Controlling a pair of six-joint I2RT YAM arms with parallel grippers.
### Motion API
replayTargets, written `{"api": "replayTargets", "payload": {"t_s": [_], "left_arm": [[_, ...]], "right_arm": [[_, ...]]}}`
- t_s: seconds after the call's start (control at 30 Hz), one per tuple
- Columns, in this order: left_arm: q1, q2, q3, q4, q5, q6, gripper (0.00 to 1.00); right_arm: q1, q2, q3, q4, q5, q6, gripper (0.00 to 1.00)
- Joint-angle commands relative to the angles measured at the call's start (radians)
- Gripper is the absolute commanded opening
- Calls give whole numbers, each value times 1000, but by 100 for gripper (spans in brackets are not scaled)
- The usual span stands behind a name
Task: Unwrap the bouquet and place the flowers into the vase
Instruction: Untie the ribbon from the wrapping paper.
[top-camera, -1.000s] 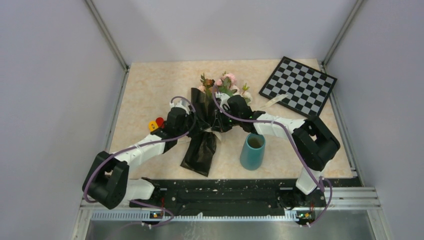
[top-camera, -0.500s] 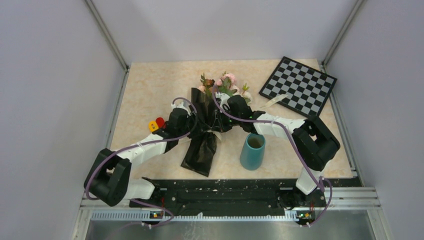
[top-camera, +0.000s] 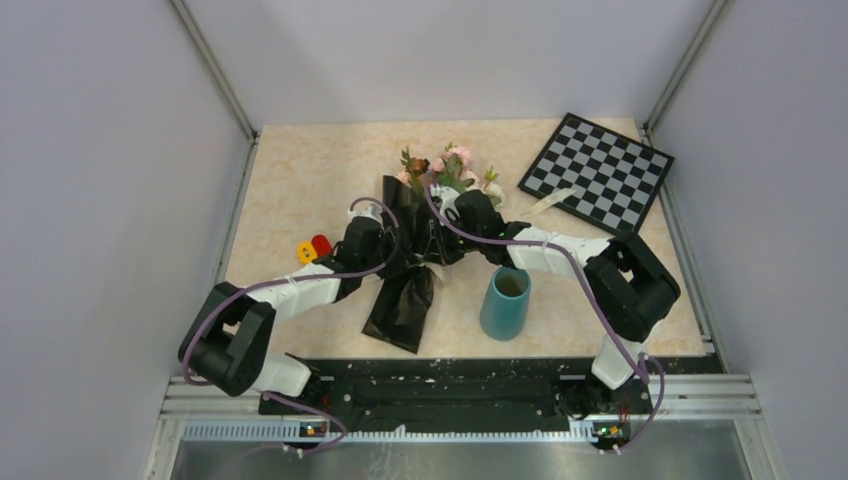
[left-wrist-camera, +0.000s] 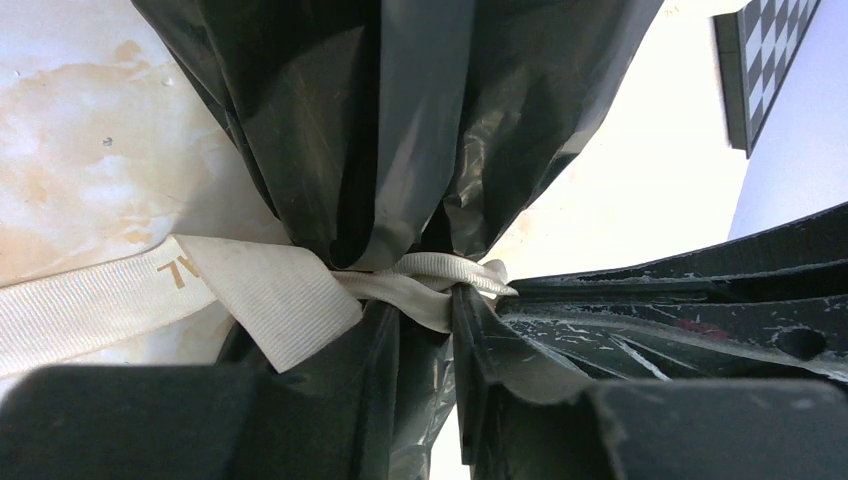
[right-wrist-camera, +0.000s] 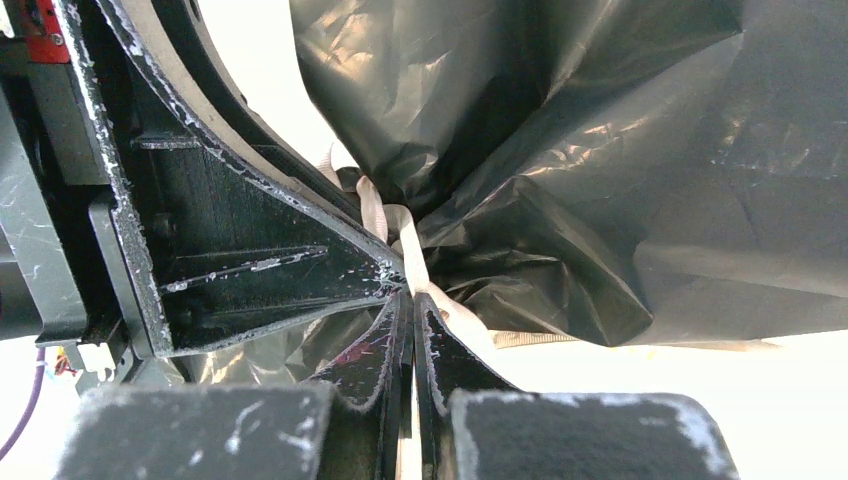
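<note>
Top: bouquet (top-camera: 400, 205) lies mid-table, flowers (top-camera: 445, 165) at far end, black paper (top-camera: 402, 300) trailing near. Vase (top-camera: 505, 305) upright just right of the paper, near side. Left gripper (top-camera: 393, 250) and right gripper (top-camera: 440, 240) both at the tied waist.
Left wrist: ribbon (left-wrist-camera: 260, 290) round the paper; left jaws either side of the waist, clamped or not, cannot tell.
Right wrist: right jaws together, pinching ribbon.

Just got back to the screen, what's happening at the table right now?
Both arms are at the tied waist of the bouquet, which lies on the table. The right gripper is shut on the cream ribbon; the left gripper straddles the black paper beside the knot. The wrap is not yet off, and the vase holds no flowers.
</note>
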Motion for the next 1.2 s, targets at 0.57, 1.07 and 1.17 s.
{"api": "replayTargets", "payload": {"t_s": [0.57,1.07,1.17], "left_arm": [[1,-107,12,-32,-64,24,3],[79,-145,7,-91,-27,66,0],[120,-145,17,-109,-2,98,0]], "right_arm": [[-5,-76,-19,6,181,-12,0],[-5,-71,-14,-41,282,-1,0],[-6,-70,-9,-41,302,6,0]]}}
